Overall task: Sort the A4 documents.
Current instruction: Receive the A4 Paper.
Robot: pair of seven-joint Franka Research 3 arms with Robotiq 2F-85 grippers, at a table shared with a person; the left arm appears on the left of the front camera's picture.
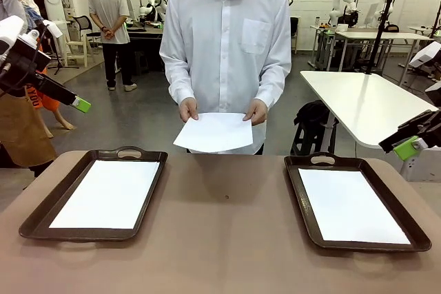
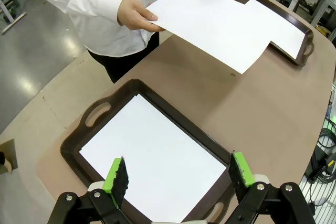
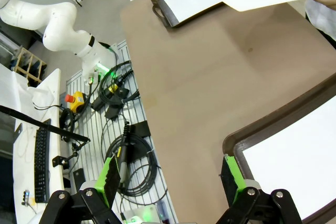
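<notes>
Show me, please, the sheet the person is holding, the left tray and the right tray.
held sheet (image 1: 213,132), front view, middle of the paper.
left tray (image 1: 129,152), front view, far handle of the rim.
right tray (image 1: 323,160), front view, far handle of the rim.

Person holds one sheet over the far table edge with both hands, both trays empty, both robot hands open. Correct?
Not quite: the trays aren't empty. The front view shows a white sheet in the left tray and in the right tray. The rest holds: the person holds the sheet with both hands, and the left hand and right hand are open.
</notes>
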